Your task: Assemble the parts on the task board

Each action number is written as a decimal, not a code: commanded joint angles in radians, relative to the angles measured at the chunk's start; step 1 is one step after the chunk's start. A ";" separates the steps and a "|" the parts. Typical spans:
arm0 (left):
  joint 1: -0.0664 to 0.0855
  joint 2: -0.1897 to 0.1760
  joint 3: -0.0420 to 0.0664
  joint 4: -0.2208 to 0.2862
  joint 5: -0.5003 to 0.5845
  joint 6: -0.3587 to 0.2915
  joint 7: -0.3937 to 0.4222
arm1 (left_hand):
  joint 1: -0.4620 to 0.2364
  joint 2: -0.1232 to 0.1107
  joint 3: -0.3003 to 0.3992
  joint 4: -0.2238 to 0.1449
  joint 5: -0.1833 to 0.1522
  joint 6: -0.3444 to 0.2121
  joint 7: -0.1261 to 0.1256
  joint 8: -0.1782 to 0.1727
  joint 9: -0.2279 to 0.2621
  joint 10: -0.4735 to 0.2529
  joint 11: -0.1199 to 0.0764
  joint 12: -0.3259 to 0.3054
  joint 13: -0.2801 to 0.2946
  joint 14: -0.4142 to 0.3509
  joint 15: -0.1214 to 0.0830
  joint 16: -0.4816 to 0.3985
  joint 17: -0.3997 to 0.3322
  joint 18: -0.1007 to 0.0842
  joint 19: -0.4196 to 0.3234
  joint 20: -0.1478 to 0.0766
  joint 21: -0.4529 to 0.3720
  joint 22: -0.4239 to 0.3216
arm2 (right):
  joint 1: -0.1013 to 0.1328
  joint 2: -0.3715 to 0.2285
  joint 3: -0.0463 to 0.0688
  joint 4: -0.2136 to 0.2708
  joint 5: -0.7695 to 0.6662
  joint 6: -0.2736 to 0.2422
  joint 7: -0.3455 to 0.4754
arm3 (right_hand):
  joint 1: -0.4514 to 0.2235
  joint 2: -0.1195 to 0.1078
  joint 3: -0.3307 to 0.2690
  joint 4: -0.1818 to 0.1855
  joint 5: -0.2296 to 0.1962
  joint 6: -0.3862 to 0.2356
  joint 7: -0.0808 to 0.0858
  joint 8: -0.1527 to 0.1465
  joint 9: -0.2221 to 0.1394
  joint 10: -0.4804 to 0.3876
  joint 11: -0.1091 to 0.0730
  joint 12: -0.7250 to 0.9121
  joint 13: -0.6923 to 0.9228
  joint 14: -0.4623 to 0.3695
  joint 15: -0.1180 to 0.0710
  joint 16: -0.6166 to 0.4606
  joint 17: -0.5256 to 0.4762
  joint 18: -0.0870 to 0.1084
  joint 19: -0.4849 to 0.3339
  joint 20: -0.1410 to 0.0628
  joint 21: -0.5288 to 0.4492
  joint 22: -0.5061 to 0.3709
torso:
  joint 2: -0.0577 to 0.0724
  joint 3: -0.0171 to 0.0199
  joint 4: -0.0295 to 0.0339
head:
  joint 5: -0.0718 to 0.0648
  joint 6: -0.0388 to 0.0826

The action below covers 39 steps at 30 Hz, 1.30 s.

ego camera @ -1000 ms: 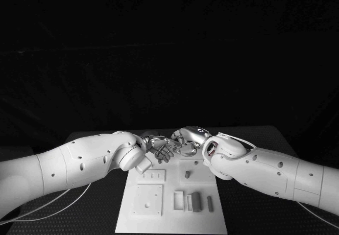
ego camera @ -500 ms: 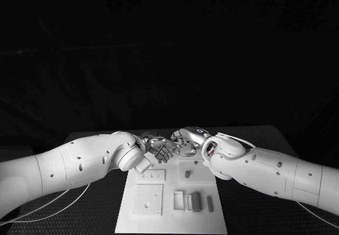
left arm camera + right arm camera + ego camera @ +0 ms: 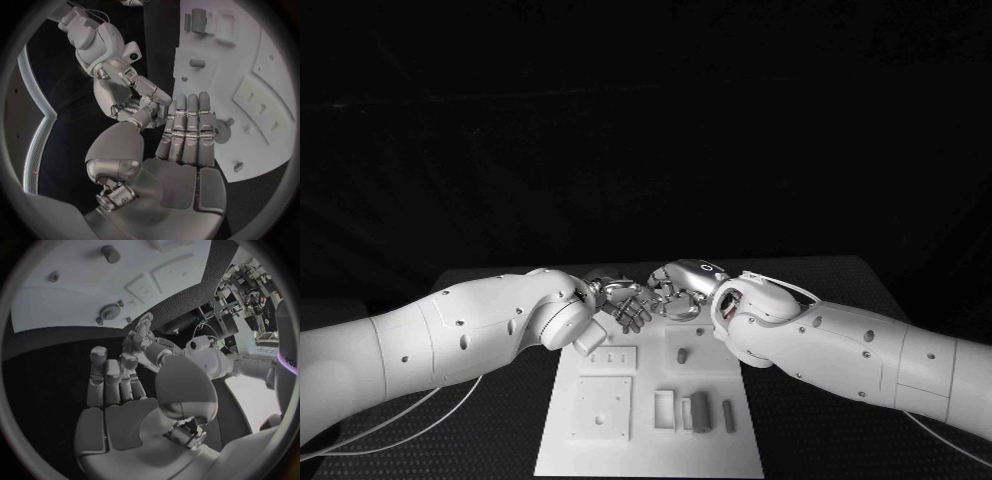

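Left hand: my left hand (image 3: 623,303) hovers above the far end of the task board (image 3: 635,440), fingers (image 3: 187,125) extended straight and side by side, thumb set apart; it holds nothing.
Right hand: my right hand (image 3: 679,290) hangs just beside the left one over the same far end, fingers (image 3: 106,380) partly curled, thumb apart; nothing is in its grasp.
Hand spacing: the fingertips of both hands nearly meet; I cannot tell whether they touch.
Task board: white plate lying flat on the black tabletop (image 3: 834,430), long axis running away from me.
Parts: a row of trays and cylinders lies in the near right area of the board; one small peg (image 3: 684,355) stands mid-board.
Far-end parts: a small gear (image 3: 110,313) lies on the board near its far edge, close below the fingertips.
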 commanded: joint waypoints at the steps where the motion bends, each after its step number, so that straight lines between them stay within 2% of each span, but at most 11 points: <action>1: 0.003 0.003 0.003 0.002 0.013 -0.003 0.018 | -0.014 -0.001 0.005 0.004 0.005 0.003 0.005 -0.005 -0.001 0.006 0.003 0.002 0.001 0.005 0.001 0.001 0.002 0.006 0.005 0.002 0.003 0.002 | -0.004 0.002 -0.002 0.001 -0.012 0.027 0.001 | -0.006 0.004 0.002 -0.006 0.001 0.183 -0.037 0.003 0.002 -0.050 -0.044 0.000 -0.001 0.007 -0.013 -0.001 -0.002 0.013 0.003 -0.002 0.003 0.014 | 0.000 0.0003 0.0000 | 0.000 0.001; 5: 0.003 0.002 0.003 0.002 0.020 -0.002 0.014 | -0.017 -0.003 0.009 0.005 0.011 0.004 0.005 -0.007 -0.001 0.006 0.003 0.001 0.003 0.005 0.001 0.000 0.004 0.006 0.005 0.001 0.002 0.004 | -0.004 0.002 -0.002 0.001 -0.012 0.026 0.001 | -0.007 0.005 0.002 -0.006 0.001 0.183 -0.037 0.003 0.002 -0.050 -0.044 0.000 -0.001 0.008 -0.013 -0.001 -0.002 0.013 0.003 -0.002 0.003 0.014 | 0.001 0.0003 -0.0001 | 0.000 0.001; 12: 0.003 0.003 0.003 0.001 0.021 0.001 0.005 | -0.053 -0.037 0.007 0.024 0.008 0.003 0.009 -0.014 -0.001 0.003 0.005 -0.002 0.011 0.003 0.001 -0.005 0.011 0.005 0.003 0.001 -0.001 0.012 | -0.004 0.002 -0.002 0.003 -0.013 0.023 0.001 | -0.007 0.004 0.002 -0.007 0.001 0.183 -0.037 0.002 0.002 -0.050 -0.044 0.000 -0.002 0.008 -0.013 -0.001 -0.002 0.013 0.003 -0.003 0.003 0.014 | 0.001 0.0004 0.0002 | 0.000 0.000; 18: 0.003 0.002 0.003 0.001 0.021 -0.003 0.004 | -0.063 -0.043 0.008 0.032 0.005 0.004 0.010 -0.016 -0.001 0.002 0.005 -0.003 0.013 0.003 0.001 -0.006 0.013 0.006 0.003 0.001 -0.002 0.014 | -0.004 0.001 -0.002 0.003 -0.013 0.026 0.001 | -0.007 0.005 0.002 -0.008 0.001 0.183 -0.037 0.002 0.002 -0.050 -0.045 0.000 -0.002 0.008 -0.013 -0.001 -0.002 0.013 0.003 -0.003 0.003 0.014 | 0.002 0.0005 0.0003 | 0.000 0.000; 25: 0.003 0.002 0.003 0.000 0.022 -0.007 0.005 | -0.053 -0.022 0.022 0.029 0.010 0.006 0.008 -0.017 0.001 0.002 0.005 -0.004 0.017 0.004 0.001 -0.008 0.017 0.006 0.002 0.001 -0.003 0.019 | -0.005 0.001 -0.002 0.002 -0.013 0.027 0.001 | -0.008 0.004 0.003 -0.008 0.001 0.183 -0.037 0.002 0.003 -0.049 -0.045 0.000 -0.002 0.009 -0.013 -0.001 -0.002 0.013 0.004 -0.003 0.003 0.014 | 0.002 0.0005 0.0000 | -0.001 0.001; 31: 0.003 0.003 0.003 0.000 0.022 -0.006 0.003 | -0.033 0.000 0.039 0.006 0.016 0.008 0.007 -0.018 0.003 0.003 0.004 -0.004 0.023 0.006 0.001 -0.010 0.022 0.006 0.003 0.001 -0.004 0.026 | -0.005 0.001 -0.002 0.005 -0.012 0.026 0.002 | -0.008 0.005 0.003 -0.009 0.001 0.184 -0.037 0.002 0.003 -0.049 -0.045 0.000 -0.002 0.009 -0.013 -0.002 -0.002 0.013 0.004 -0.003 0.003 0.014 | 0.002 0.0004 0.0002 | -0.001 0.001; 39: 0.003 0.006 0.003 -0.004 0.022 -0.007 0.002 | -0.015 0.021 0.077 -0.001 0.010 0.014 0.003 -0.019 0.006 0.006 0.002 -0.005 0.030 0.010 -0.001 -0.012 0.028 0.005 0.006 0.000 -0.006 0.033 | -0.006 0.000 -0.002 0.012 -0.013 0.028 0.001 | -0.009 0.005 0.003 -0.009 0.001 0.184 -0.037 0.002 0.003 -0.049 -0.045 -0.001 -0.002 0.009 -0.014 -0.002 -0.002 0.013 0.004 -0.003 0.003 0.014 | 0.002 0.0004 0.0006 | 0.000 0.000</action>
